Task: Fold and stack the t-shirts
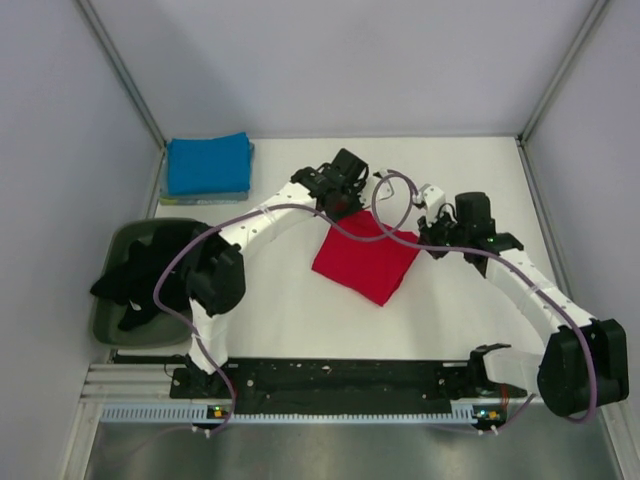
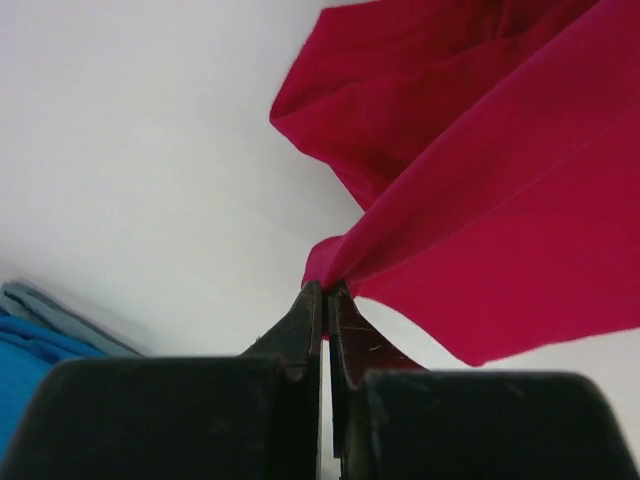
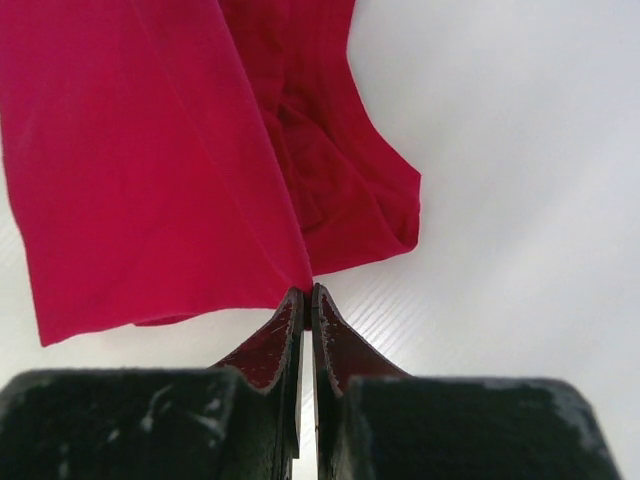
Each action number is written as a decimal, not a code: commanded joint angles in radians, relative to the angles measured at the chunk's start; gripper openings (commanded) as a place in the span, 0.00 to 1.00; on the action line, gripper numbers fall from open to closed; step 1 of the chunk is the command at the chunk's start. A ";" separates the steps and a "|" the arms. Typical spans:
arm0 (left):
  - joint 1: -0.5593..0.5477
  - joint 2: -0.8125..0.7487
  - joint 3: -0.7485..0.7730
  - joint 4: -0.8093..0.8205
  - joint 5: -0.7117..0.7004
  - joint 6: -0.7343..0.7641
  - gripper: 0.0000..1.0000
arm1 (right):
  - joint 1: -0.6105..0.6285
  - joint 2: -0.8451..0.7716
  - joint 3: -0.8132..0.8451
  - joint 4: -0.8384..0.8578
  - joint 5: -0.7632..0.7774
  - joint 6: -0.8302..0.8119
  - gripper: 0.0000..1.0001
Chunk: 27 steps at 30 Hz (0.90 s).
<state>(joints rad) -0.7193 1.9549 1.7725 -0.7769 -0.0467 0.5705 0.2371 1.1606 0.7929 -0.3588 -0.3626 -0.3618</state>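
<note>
At mid-table, left gripper and right gripper pinch closed on the far edge of the bright red cloth t-shirt. Bare white tabletop surrounds its near edges.

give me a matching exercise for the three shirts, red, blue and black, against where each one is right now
Things
1. red t-shirt
2. blue t-shirt
3. black t-shirt

Places
A. folded flat at the far left corner of the table
B. bunched in the tub at the left edge, spilling over its rim
C. mid-table, pinched at its edge by the left gripper and the right gripper

Pairs: 1-C, 2-A, 3-B
</note>
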 commanded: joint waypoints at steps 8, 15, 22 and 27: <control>0.017 0.166 0.137 0.183 -0.097 -0.055 0.00 | -0.073 0.155 0.003 0.199 0.039 0.069 0.00; 0.017 0.236 0.176 0.231 -0.110 -0.066 0.00 | -0.079 0.264 0.023 0.259 0.083 0.095 0.00; 0.015 0.288 0.173 0.327 -0.150 -0.061 0.01 | -0.088 0.408 0.107 0.293 0.111 0.139 0.00; 0.023 0.332 0.200 0.361 -0.162 -0.058 0.12 | -0.087 0.499 0.154 0.296 0.119 0.147 0.00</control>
<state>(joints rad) -0.7010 2.2642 1.9118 -0.5144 -0.1749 0.5003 0.1589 1.6100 0.8867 -0.0895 -0.2729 -0.2329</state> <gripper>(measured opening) 0.088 0.012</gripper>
